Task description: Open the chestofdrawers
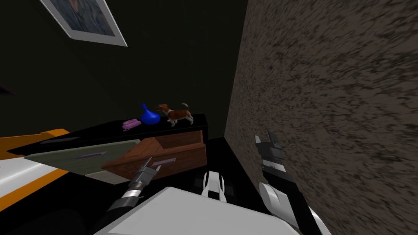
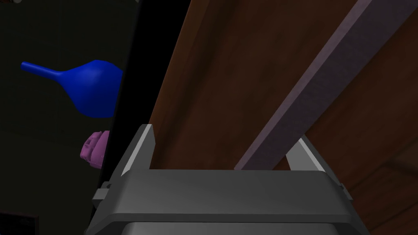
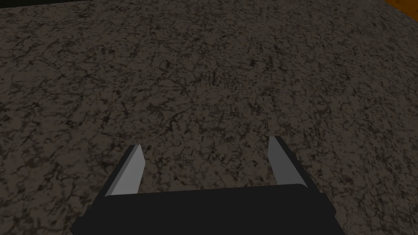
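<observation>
One brown drawer of the chest of drawers, at frame centre, stands partly out. The left end effector is spread about its handle, seemingly unclamped. Next, pinch the handle and pull straight back. The right end effector hangs spread at the frame's right.

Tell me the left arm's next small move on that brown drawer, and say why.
Probably shut the left end effector on the handle. Its fingers stand open with the greyish bar running between them, so nothing is gripped. The brown drawer looks only partly out of the chest, so a firm hold seems needed before pulling further.
</observation>
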`<state>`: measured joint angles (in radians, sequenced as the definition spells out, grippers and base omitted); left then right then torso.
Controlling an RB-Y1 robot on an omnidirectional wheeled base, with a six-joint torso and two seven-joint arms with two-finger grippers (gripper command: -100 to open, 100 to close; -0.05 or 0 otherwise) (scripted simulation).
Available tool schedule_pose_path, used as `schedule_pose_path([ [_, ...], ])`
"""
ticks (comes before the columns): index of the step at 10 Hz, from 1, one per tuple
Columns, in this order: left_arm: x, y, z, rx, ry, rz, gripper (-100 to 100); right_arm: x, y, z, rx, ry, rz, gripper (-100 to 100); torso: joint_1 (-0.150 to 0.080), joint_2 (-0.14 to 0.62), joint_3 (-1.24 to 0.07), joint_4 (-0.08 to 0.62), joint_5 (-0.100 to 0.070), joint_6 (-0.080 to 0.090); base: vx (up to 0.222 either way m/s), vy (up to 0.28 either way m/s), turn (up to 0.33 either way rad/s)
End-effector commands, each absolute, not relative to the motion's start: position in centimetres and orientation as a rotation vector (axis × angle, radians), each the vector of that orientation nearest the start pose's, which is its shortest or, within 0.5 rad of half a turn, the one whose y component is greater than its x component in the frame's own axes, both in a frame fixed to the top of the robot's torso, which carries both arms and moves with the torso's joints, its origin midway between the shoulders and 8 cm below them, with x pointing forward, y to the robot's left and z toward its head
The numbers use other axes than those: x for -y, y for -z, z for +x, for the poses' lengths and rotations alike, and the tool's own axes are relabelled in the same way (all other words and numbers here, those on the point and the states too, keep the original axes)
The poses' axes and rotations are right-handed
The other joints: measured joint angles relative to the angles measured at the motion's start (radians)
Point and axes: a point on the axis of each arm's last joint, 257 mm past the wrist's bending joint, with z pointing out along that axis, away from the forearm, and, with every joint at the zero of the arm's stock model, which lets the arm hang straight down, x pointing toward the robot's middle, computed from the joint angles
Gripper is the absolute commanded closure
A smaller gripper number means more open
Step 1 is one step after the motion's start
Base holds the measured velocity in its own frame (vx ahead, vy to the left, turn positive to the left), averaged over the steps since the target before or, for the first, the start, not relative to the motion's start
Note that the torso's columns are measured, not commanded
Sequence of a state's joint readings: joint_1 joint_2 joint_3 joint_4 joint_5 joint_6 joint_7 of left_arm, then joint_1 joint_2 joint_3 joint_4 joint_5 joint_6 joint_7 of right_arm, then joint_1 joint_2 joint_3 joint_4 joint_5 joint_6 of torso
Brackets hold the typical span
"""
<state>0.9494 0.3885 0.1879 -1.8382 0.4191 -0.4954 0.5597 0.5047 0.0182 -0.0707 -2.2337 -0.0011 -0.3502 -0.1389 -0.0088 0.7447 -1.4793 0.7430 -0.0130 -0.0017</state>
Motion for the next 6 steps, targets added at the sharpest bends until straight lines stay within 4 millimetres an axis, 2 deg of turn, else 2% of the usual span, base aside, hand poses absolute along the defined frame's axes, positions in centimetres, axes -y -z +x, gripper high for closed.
schedule_pose_path([
  [1,-49.22,25.86,21.18,-0.722,1.203,-1.628,0,31.54,2.80,36.80,-0.671,-1.303,0.890,0,0.000,-0.001,0.001,-0.002,0.002,0.002,0.007,-0.002,0.006],
  [6,-49.23,26.68,20.77,-0.720,1.189,-1.649,0,31.54,2.80,36.80,-0.671,-1.303,0.890,0,0.005,-0.007,0.001,-0.005,0.009,0.003,0.000,0.000,0.000],
])
